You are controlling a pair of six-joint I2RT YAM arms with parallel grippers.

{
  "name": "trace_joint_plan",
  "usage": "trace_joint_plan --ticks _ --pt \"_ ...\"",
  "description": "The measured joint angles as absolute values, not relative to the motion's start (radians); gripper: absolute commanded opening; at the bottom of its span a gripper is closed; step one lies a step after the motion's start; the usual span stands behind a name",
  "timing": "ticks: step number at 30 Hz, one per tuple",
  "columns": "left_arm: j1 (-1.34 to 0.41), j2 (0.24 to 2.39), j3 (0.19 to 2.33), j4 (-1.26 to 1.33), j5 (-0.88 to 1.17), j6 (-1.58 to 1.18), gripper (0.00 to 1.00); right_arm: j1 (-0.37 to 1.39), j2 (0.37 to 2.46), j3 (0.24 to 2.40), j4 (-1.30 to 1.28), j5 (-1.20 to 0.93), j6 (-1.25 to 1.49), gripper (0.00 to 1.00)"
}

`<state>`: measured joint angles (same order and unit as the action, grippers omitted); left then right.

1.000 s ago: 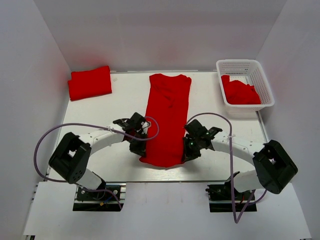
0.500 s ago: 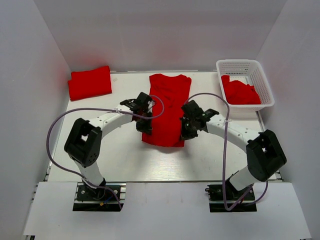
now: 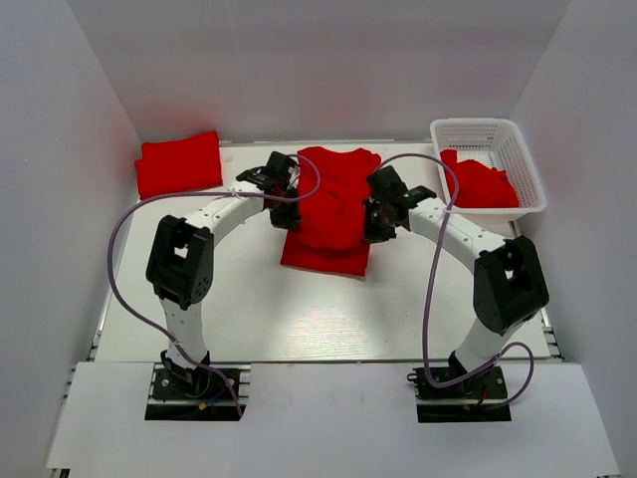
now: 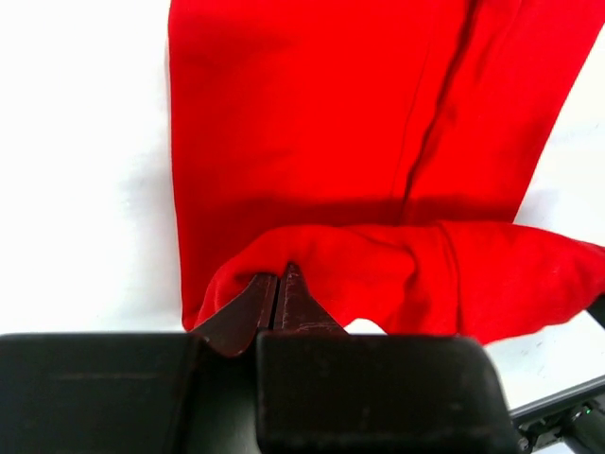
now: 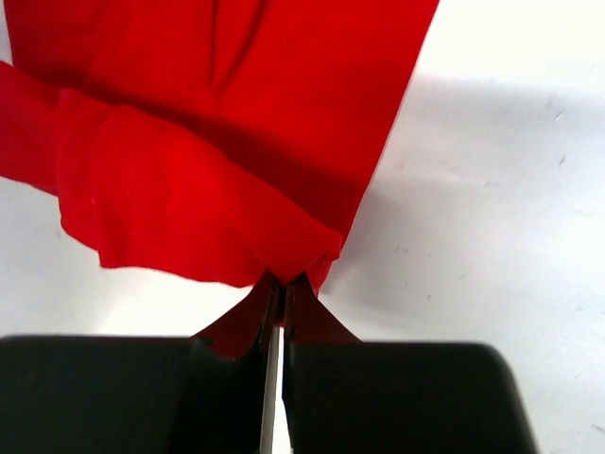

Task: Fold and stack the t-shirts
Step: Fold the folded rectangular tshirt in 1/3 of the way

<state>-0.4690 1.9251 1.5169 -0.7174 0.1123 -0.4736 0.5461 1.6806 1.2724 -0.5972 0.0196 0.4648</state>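
Red folded shirt [image 3: 179, 164] sat at the far-left corner of the table [image 3: 249, 319], right beside the left arm. Next over, the left gripper [image 3: 291, 217] was clamped on the left side of the centre shirt [image 3: 333, 189]. In the left wrist view its fingers [image 4: 241, 317] were all but touching, with only a pinch of cloth edge between them. The centre shirt lay lengthwise mid-table as a narrow strip, collar end toward the back wall. Its near part was doubled back over the rest, with the bend of the fold on the side nearest the arm bases. The held edge ran across the strip between the two grippers and was raised off the layer below; both wrist views showed shadow under it. The lifted cloth sagged and bunched between the grip points rather than lying flat. The right gripper [image 3: 371, 229] mirrored the left, closed tight on the right end of the same edge, fingers [image 5: 317, 322] pressed together with a corner of cloth nipped at the tips. Far right, a white basket [image 3: 435, 129] stood at the table's back corner, well apart from the centre shirt, with a crumpled shirt [image 3: 478, 184] heaped in its near half. Couldn't tell whether that heap was one shirt or more.
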Motion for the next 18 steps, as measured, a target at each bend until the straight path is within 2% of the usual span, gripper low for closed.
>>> trace_joint_plan --ticks 12,18 --pt "-0.442 2.042 1.664 -0.694 0.131 -0.445 0.00 0.477 1.763 1.341 -0.569 0.010 0.455 0.00" --pt "-0.430 2.054 1.666 -0.672 0.131 -0.436 0.01 0.460 1.798 1.358 -0.536 -0.010 0.445 0.00"
